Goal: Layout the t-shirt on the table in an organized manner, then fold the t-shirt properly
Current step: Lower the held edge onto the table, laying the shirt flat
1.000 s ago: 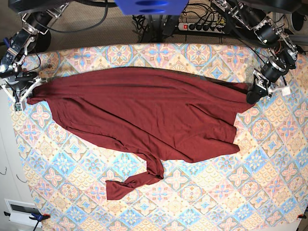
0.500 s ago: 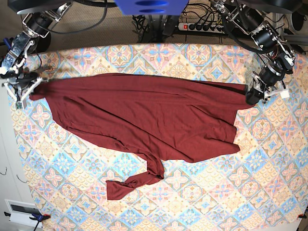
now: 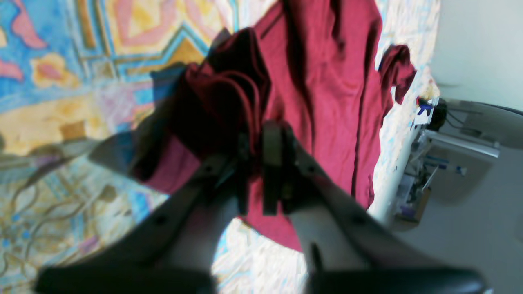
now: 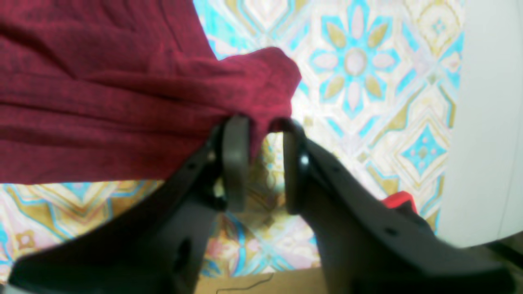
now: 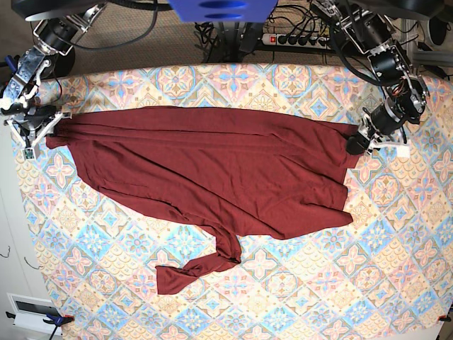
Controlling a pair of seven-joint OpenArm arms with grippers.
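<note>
The dark red t-shirt (image 5: 212,170) lies spread wide across the patterned table (image 5: 318,283), with one twisted sleeve (image 5: 202,268) trailing toward the front. My left gripper (image 5: 356,144) is at the shirt's right corner. In the left wrist view its jaws (image 3: 256,143) stand close together with a bunched fold of the t-shirt (image 3: 327,81) pinched between them. My right gripper (image 5: 44,133) is at the shirt's left corner. In the right wrist view it (image 4: 263,124) is open, the t-shirt (image 4: 102,102) hem draped over its fingertips and table (image 4: 367,81) showing through the gap.
A power strip (image 5: 297,39) and cables lie behind the table's back edge. A white box (image 5: 32,312) sits off the front left corner. The table's left edge runs just beside my right gripper, with a small red clamp (image 4: 398,200) there.
The right gripper's jaws have parted and the shirt's left corner has settled. The left gripper has turned a little, and the shirt's top edge lies much as it did before.
</note>
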